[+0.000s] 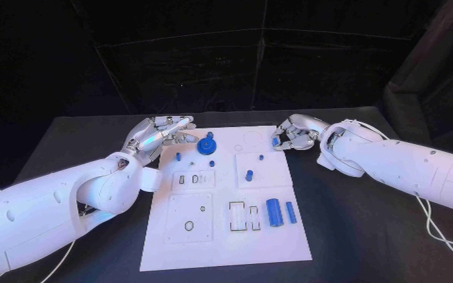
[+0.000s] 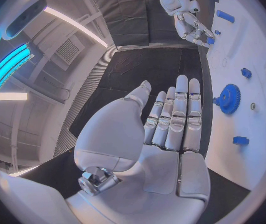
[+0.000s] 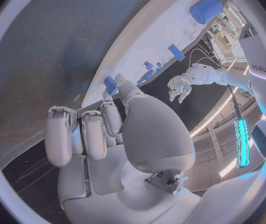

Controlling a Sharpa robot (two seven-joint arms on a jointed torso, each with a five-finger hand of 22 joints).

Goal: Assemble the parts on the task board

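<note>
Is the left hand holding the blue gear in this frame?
No. In the left wrist view the left hand is flat with straight fingers and nothing in it, while the blue gear lies apart on the task board.

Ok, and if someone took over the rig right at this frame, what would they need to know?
Left hand: open, fingers straight, holding nothing, at the far left corner of the task board.
Right hand: at the board's far right edge, fingers curled, apparently pinching a small blue part.
On the board: blue gear at the far end, short pegs around the middle, thick cylinder and thin cylinder lying side by side beside open slots.
Done: nothing clearly seated.
Left: place the pinched part, then the rest.
</note>
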